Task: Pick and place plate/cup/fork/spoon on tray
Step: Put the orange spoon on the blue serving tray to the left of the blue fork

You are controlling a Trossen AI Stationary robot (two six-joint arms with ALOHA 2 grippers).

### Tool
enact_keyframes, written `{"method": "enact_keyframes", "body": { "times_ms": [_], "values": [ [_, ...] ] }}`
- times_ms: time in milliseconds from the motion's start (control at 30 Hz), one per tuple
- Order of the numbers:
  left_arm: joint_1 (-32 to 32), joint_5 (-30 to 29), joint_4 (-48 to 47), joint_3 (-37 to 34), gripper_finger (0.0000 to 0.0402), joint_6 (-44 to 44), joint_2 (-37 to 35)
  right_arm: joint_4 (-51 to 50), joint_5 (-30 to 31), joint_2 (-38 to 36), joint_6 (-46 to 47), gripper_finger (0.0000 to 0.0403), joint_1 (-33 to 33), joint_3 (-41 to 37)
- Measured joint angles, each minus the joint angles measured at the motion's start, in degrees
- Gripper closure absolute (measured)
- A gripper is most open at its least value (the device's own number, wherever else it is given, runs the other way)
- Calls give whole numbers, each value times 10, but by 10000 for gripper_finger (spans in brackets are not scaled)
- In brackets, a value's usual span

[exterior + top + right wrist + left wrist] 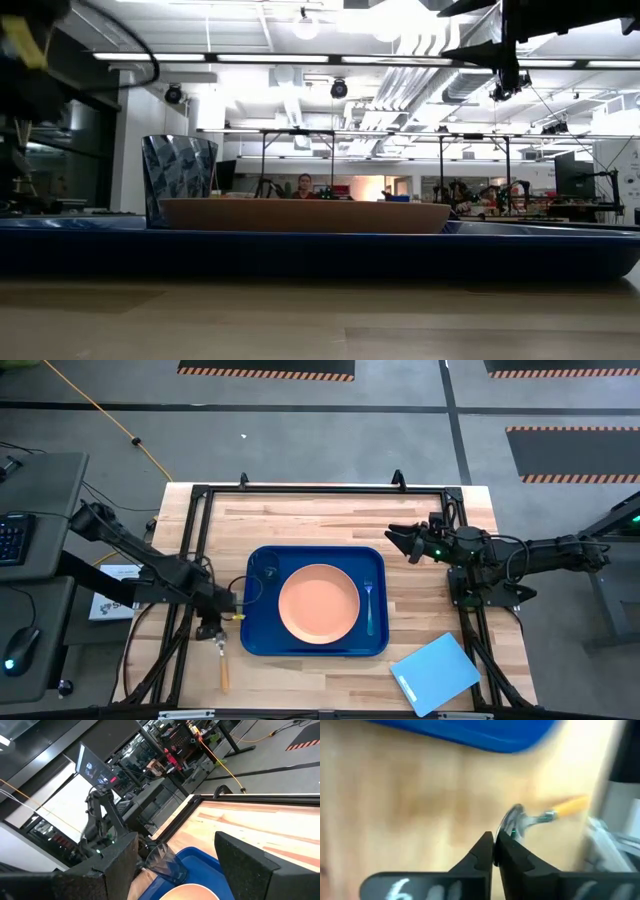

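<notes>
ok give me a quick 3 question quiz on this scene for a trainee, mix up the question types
1. True or false: the fork lies on the tray, beside the plate.
2. Which item is not on the tray yet? A) the cup B) the plate C) the spoon D) the fork
3. Fill in: the left gripper has its fingers closed at the spoon's ____ end, while the right gripper hangs open near the tray's far right corner.

Key
1. True.
2. C: the spoon is held in the left gripper, above the wood left of the tray.
3. Bowl: the left wrist view shows the silver bowl at the fingertips, the orange handle pointing away.
</notes>
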Motion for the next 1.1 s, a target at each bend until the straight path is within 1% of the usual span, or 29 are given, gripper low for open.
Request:
{"method": "enact_keyframes", "body": {
  "times_ms": [133,200,267,367,467,533,633,733,833,933,1033,1100],
  "values": [
    [0,70,-69,64,401,-29,-52,5,0,0,29,146,0,0],
    [0,79,-84,116,401,-44,-72,5,0,0,49,146,0,0],
    [3,66,-105,169,401,-52,-82,10,-1,0,67,146,0,0],
    [21,1,-110,258,401,-50,-72,18,-8,3,82,146,0,0],
    [57,-72,-119,338,401,-20,-29,43,-31,15,96,146,0,0],
    [89,-101,-118,388,401,15,14,70,-54,32,97,146,0,1],
    [144,-118,-132,459,401,70,93,102,-100,64,111,146,0,5],
    [196,-119,-134,527,401,130,171,86,-157,102,108,146,0,39],
    [242,-119,-133,583,401,200,243,35,-221,139,66,146,1,87],
    [277,-135,-132,624,401,262,300,-43,-266,172,32,146,2,138],
    [301,-166,-122,646,402,303,340,-132,-298,204,13,146,4,185],
    [314,-185,-113,652,402,316,361,-189,-301,223,-5,146,10,210]
  ]
}}
